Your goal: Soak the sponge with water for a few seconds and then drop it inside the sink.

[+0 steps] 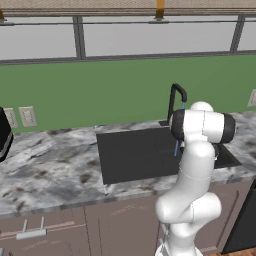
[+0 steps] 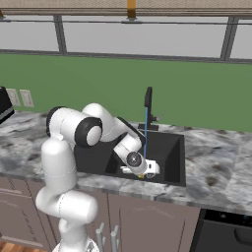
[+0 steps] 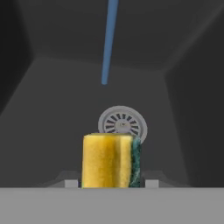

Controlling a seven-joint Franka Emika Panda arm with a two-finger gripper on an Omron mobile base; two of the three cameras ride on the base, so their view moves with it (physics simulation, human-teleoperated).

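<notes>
Sponge (image 3: 110, 160) first: a small block with a yellow body and a dark green scrubbing layer down one side, standing on end between the two finger tips (image 3: 71, 183) of the pincer (image 3: 111, 183), inside the sink (image 1: 130, 155). One sponge is in view, and a sliver of its yellow also shows under the hand in the right base view. The pincer has one small tip close against each flank of the block; whether they press it or have just let go cannot be told. One stream of water (image 3: 108, 41) falls as a thin light-blue line from the one black gooseneck faucet (image 1: 176, 100), landing on the basin floor beyond the sponge and apart from it. One round silver drain (image 3: 122, 124) sits just behind the sponge's top edge. The sink is a dark, nearly black rectangular basin set in the marbled surface (image 1: 50, 165), with the white arm reaching down into its near right part. Two wall outlets (image 1: 27, 116) sit on the green wall at far left.
</notes>
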